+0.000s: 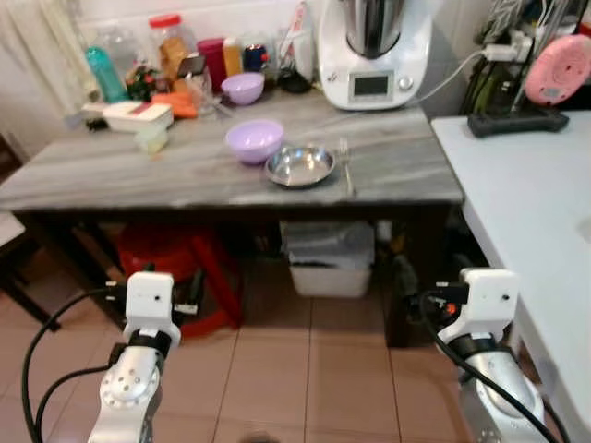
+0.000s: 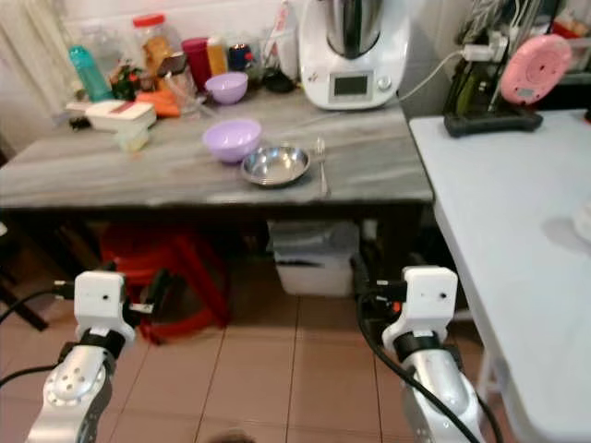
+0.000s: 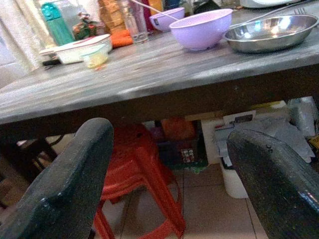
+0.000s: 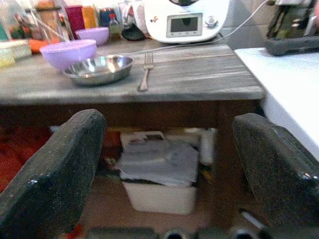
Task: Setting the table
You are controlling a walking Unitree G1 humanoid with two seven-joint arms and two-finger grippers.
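On grey table (image 1: 111, 171): bowl (image 1: 254, 139), plate (image 1: 299, 165), fork (image 1: 346, 164)

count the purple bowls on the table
2. One bowl sits mid-table, beside the steel dish. The other is at the back among the jars. The clutter there may hide more.

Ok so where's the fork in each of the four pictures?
Left eye view: fork lies on the grey table, just right of the steel plate.
Right eye view: fork, same spot beside the plate.
Left wrist view: only its tines, far corner.
Right wrist view: fork, centre of the tabletop.
Shared landmark: the steel plate.
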